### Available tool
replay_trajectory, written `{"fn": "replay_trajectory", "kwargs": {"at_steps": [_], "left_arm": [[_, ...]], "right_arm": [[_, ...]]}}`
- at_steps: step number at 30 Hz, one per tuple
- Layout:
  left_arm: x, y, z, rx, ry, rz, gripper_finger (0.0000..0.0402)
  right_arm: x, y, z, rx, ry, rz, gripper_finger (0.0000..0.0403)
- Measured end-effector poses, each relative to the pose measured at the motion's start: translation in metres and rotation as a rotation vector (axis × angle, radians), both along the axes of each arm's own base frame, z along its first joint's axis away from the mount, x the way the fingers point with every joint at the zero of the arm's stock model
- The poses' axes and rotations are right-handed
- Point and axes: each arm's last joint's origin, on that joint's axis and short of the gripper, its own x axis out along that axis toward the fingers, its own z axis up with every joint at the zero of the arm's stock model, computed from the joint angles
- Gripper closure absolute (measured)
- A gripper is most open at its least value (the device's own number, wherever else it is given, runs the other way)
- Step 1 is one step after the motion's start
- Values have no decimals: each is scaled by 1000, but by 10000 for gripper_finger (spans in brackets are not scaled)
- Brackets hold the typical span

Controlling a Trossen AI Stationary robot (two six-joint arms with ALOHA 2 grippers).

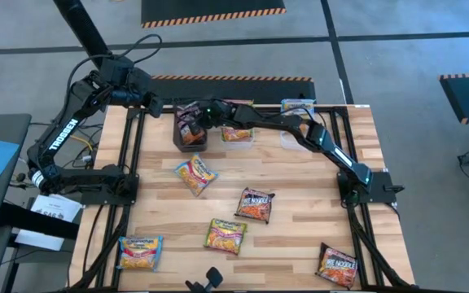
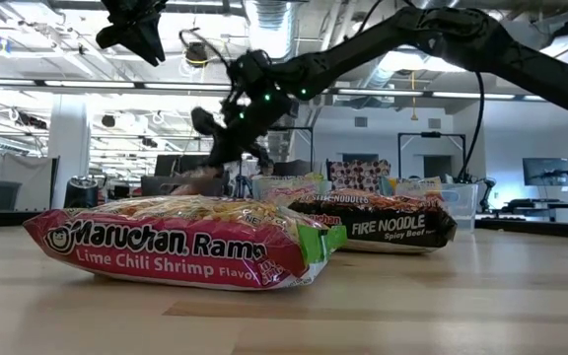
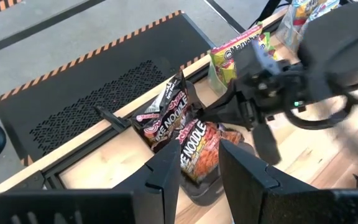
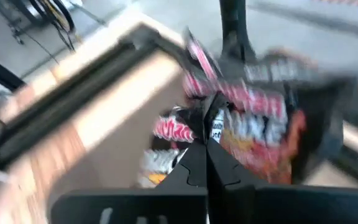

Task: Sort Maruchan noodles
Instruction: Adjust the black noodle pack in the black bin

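Right tool is pinched shut over the black plastic tub of dark crinkly noodle packets. They're light, floppy, slippery; grab an edge seam. Left tool hangs half-open, empty.

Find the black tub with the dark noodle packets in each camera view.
High view: black tub at the table's far edge, left of centre, under the right end effector.
Low view: hidden behind packets.
Left wrist view: centre, packets standing in it.
Right wrist view: blurred, but packets show at centre, behind the fingers.
Shared landmark: the right end effector.
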Motion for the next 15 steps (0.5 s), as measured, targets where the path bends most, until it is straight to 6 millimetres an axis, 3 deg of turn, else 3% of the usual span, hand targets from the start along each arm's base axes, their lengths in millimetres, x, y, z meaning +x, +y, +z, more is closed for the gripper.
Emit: {"fn": "replay_trajectory", "kwargs": {"at_steps": [6,15], "left_arm": [[0,0,0,5,5,-6,306],[0,0,0,16,18,-21,306]], "right_arm": [[-1,0,26,-78,-79,-18,399],[0,-14,32,-57,-236,-85,399]]}}
